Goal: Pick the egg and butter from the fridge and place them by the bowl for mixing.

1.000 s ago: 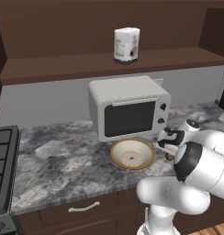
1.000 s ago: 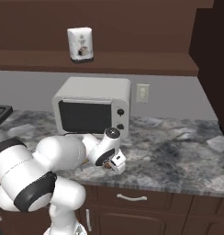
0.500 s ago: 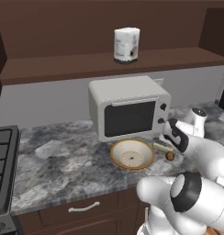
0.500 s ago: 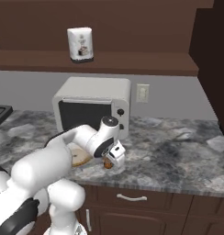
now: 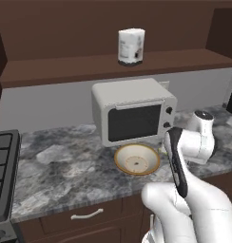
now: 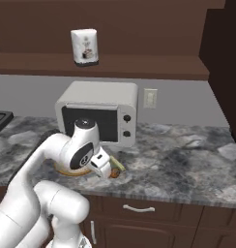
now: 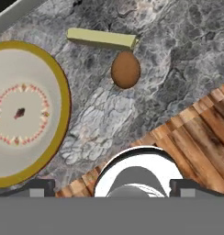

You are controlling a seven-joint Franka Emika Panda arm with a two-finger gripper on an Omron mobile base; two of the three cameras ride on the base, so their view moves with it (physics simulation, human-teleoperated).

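the bowl (image 7: 26, 114) is cut off at the left edge of the hand view. the fingers are open. at upper centre, the pale butter (image 7: 101, 38) stick and a smooth brown egg (image 7: 126, 69) are seen on the mottled grey bench (image 7: 178, 59).

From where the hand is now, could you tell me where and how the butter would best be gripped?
Grip the butter across its narrow width at mid-length, coming straight down from above. It is a thin stick lying flat on the counter, so its long sides give parallel faces. The egg sits close beside one end, so staying mid-stick probably keeps the fingers off it.
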